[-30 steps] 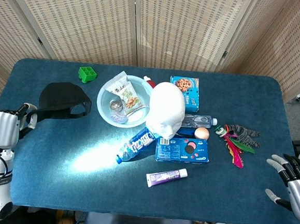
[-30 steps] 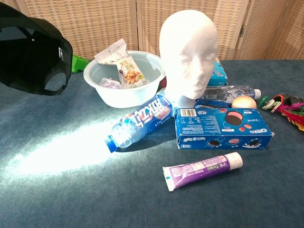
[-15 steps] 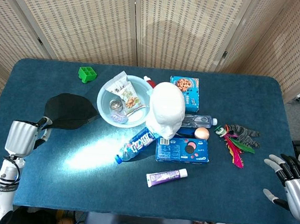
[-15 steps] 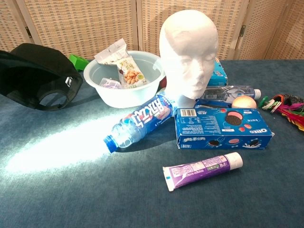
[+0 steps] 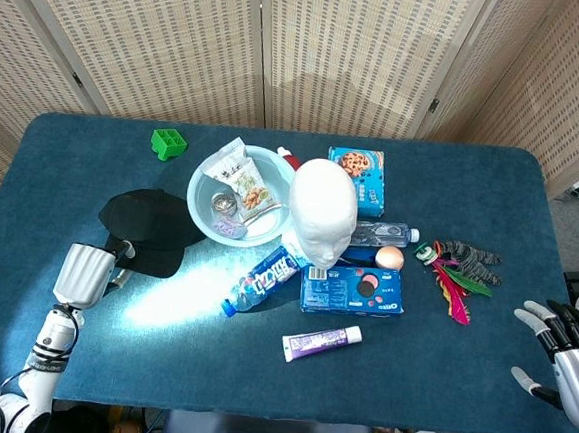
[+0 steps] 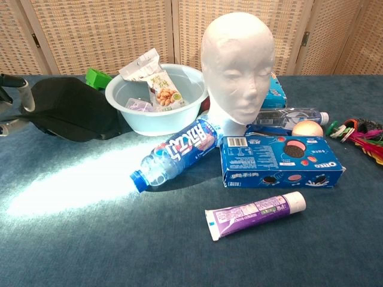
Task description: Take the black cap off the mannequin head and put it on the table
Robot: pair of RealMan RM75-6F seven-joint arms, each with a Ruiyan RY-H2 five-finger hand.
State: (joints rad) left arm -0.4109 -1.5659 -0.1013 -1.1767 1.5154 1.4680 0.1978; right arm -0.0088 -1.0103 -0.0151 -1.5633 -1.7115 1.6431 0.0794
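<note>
The black cap is held low over the blue table, left of the light blue bowl; the chest view shows the black cap tilted, its near edge off the cloth. My left hand is at the cap's near-left edge, and its fingers curl at the cap's rim, still holding it. The white mannequin head stands bare at the table's middle, facing me as the mannequin head. My right hand hangs off the table's right front corner with fingers spread, holding nothing.
A light blue bowl of snack packets sits between cap and head. In front of the head lie a blue bottle, an Oreo box and a purple tube. A green block and colourful feathers lie further off.
My left hand has carried the cap rightward and down, from raised at the far left to low over the table beside the bowl. The right hand has barely moved.
</note>
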